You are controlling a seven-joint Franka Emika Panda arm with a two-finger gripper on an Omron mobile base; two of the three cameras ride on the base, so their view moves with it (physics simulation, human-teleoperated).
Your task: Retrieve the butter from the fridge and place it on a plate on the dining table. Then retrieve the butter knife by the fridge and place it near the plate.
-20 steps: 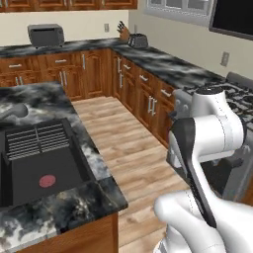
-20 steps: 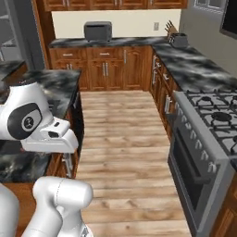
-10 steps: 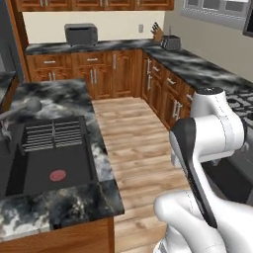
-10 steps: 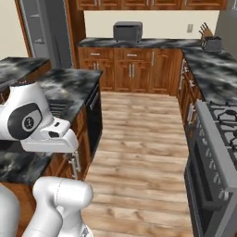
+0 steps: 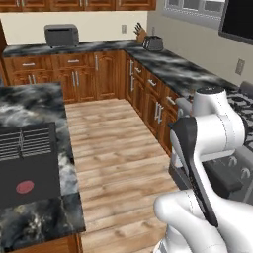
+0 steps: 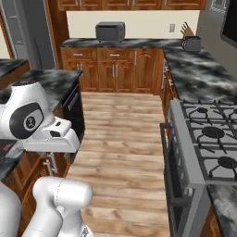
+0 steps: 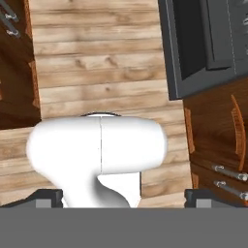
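The claw (image 7: 124, 197) stands with its two dark tips wide apart at the bottom of the hand view, nothing between them, pointing down at the plank floor (image 7: 97, 63). A dark oven door (image 7: 203, 48) and wood cabinet fronts with metal handles lie to the right in that view.

The dining table (image 5: 37, 106), with its black and white marbled top, runs along the left of the left base view, and its dark sunken sink (image 5: 27, 168) holds a ribbed rack and a red drain spot. The same table top shows at the left of the right base view, behind the arm. No butter or plate can be made out on it.

Along the far wall, a marbled counter (image 6: 139, 43) carries a dark toaster oven (image 6: 110, 31), a knife block (image 6: 186, 30) and a toaster (image 6: 191, 43). A gas stove (image 6: 210, 134) stands on the right. A tall grey fridge (image 6: 28, 32) stands at the upper left of the right base view.
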